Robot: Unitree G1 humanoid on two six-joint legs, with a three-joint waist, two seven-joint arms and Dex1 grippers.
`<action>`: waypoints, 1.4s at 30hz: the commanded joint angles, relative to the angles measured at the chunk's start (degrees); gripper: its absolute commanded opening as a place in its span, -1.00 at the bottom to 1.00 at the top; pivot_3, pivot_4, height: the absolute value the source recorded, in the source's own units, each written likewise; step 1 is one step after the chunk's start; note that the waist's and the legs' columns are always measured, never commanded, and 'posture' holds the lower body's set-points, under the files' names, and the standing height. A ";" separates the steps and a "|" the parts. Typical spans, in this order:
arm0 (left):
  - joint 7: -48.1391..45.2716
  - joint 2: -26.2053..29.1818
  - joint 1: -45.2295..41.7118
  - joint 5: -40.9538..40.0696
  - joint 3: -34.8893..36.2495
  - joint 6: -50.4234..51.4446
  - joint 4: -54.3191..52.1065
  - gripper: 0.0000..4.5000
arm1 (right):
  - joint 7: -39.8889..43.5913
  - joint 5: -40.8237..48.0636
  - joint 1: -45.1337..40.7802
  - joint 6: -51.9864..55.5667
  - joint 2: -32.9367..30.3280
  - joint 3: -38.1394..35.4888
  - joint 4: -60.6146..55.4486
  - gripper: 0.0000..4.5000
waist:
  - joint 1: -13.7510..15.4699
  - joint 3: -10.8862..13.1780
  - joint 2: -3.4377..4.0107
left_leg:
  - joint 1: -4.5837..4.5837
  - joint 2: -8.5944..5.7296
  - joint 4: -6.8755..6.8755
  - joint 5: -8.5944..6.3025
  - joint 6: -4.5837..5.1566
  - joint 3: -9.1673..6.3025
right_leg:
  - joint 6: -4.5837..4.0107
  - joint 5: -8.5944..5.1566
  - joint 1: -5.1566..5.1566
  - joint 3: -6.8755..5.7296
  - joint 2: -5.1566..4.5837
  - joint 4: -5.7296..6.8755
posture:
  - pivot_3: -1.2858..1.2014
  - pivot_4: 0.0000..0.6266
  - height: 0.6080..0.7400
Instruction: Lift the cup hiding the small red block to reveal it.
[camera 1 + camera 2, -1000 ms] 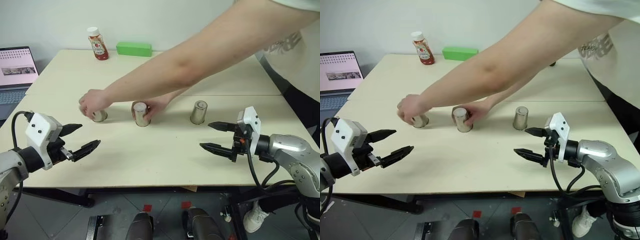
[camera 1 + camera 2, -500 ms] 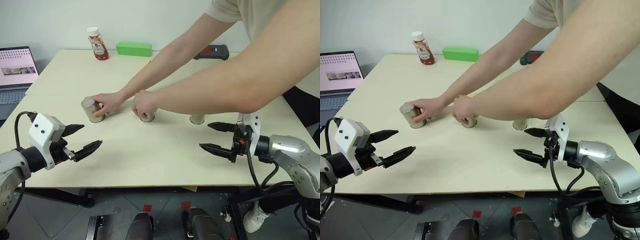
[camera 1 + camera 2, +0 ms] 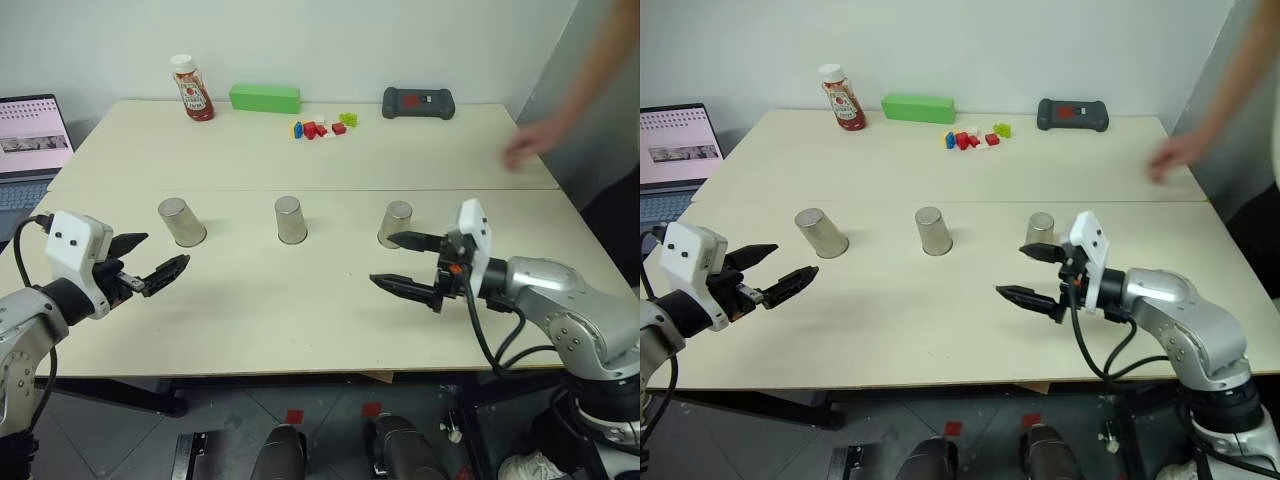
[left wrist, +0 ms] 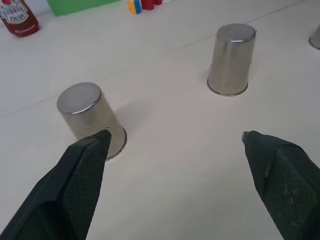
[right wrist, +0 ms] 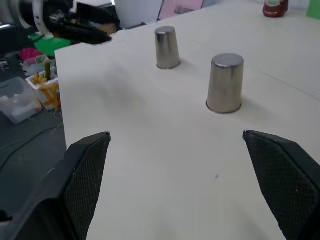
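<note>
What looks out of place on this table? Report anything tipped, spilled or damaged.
Nothing stands out. All three cups, left, middle and right, stand mouth-down and apart on the table. The ketchup bottle is upright beside the green block, and the small bricks sit in a tidy cluster. Nothing is spilled.

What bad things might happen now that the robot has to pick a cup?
1. The three cups look identical and all stand upside down, so it may lift the wrong one.
2. The right tool, open, sits close beside the right cup and might knock it over.
3. A person's hand hovers over the table's far right edge and might get in the way.
</note>
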 commanded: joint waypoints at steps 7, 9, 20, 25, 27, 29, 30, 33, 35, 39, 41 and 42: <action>7.71 -1.72 -11.26 8.31 -6.34 -5.25 14.70 0.98 | -4.08 -0.50 -7.10 3.57 4.78 4.47 -0.55 1.00 | 0.22 -0.02 -0.03 | -0.12 -0.02 0.00 0.00 0.00 -0.02 | 0.01 0.01 -0.07 -0.03 -0.01 -0.03 | 0.03 -0.52 1.00; 8.50 -2.51 -15.01 9.80 -8.28 -6.64 19.30 0.98 | -3.92 -0.21 -7.72 4.25 5.37 5.23 -0.71 1.00 | 0.21 -0.01 -0.03 | -0.13 -0.03 0.00 0.00 0.00 -0.02 | 0.01 0.01 -0.07 -0.03 -0.02 -0.04 | 0.03 -0.52 1.00; 5.43 -4.55 -30.55 14.56 -16.02 -13.32 39.75 0.98 | 1.99 3.55 -8.21 6.27 2.83 5.82 -3.95 1.00 | 0.16 -0.03 -0.06 | -0.17 -0.03 0.02 0.00 0.00 -0.05 | 0.02 0.03 -0.09 -0.07 -0.01 0.00 | 0.03 -0.52 1.00; 5.13 -5.88 -36.20 17.00 -18.17 -17.22 47.93 0.98 | 1.93 3.66 -8.19 6.28 2.65 5.80 -4.45 1.00 | 0.16 -0.04 -0.06 | -0.19 -0.04 0.06 0.00 0.00 -0.08 | 0.03 0.04 -0.09 -0.08 -0.01 0.02 | 0.03 -0.52 1.00; 5.41 -6.32 -38.62 18.01 -18.82 -18.88 51.61 0.98 | 1.88 3.64 -8.06 6.26 2.53 5.82 -4.61 1.00 | 0.17 -0.04 -0.07 | -0.21 -0.06 0.07 0.00 0.00 -0.08 | 0.03 0.04 -0.09 -0.08 -0.01 0.02 | 0.03 -0.52 1.00; 5.22 -6.63 -40.51 18.87 -19.36 -20.31 54.81 0.98 | 1.88 3.58 -7.91 6.19 2.39 5.92 -4.71 1.00 | 0.17 -0.04 -0.07 | -0.26 -0.05 0.09 0.00 0.00 -0.11 | 0.04 0.04 -0.11 -0.13 -0.01 0.02 | 0.03 -0.52 1.00; 5.20 -6.81 -41.54 19.34 -19.62 -21.06 56.56 0.98 | 1.93 3.49 -7.88 6.11 2.33 6.01 -4.68 1.00 | 0.17 -0.04 -0.07 | -0.29 -0.05 0.10 0.00 0.00 -0.13 | 0.04 0.04 -0.11 -0.14 -0.01 0.01 | 0.03 -0.52 1.00; 5.82 -7.26 -44.21 20.50 -20.00 -23.32 60.87 0.98 | 1.89 3.45 -7.76 6.09 2.26 6.14 -4.85 1.00 | 0.17 -0.04 -0.07 | -0.35 -0.06 0.10 0.00 0.00 -0.13 | 0.04 0.04 -0.14 -0.14 -0.01 0.01 | 0.03 -0.52 1.00; 5.78 -7.54 -45.27 20.98 -20.26 -24.32 62.79 0.98 | 1.82 3.48 -7.83 6.16 2.29 6.15 -4.83 1.00 | 0.18 -0.04 -0.07 | -0.42 -0.06 0.11 0.00 0.00 -0.13 | 0.04 0.04 -0.22 -0.14 -0.01 0.02 | 0.03 -0.52 1.00; 6.08 -7.98 -46.55 22.02 -20.52 -26.05 65.84 0.98 | 1.65 3.45 -7.87 6.23 2.42 6.25 -4.79 1.00 | 0.16 -0.04 -0.07 | -0.67 -0.06 0.15 0.01 0.00 -0.16 | 0.04 0.06 -0.46 -0.16 -0.01 0.07 | 0.03 -0.52 1.00; 6.92 -8.18 -47.57 22.43 -20.33 -26.81 67.90 0.98 | 1.55 3.43 -7.89 6.28 2.54 6.35 -4.68 1.00 | 0.15 -0.04 -0.07 | -0.69 -0.06 0.14 0.01 0.00 -0.17 | 0.04 0.06 -0.48 -0.17 -0.01 0.07 | 0.03 -0.52 1.00; 7.14 -8.25 -48.05 22.62 -20.32 -27.33 68.85 0.91 | 1.55 3.41 -7.94 6.28 2.55 6.37 -4.60 1.00 | 0.17 -0.04 -0.07 | -0.72 -0.06 0.15 0.01 0.00 -0.19 | 0.04 0.06 -0.48 -0.20 -0.01 0.07 | 0.03 -0.52 1.00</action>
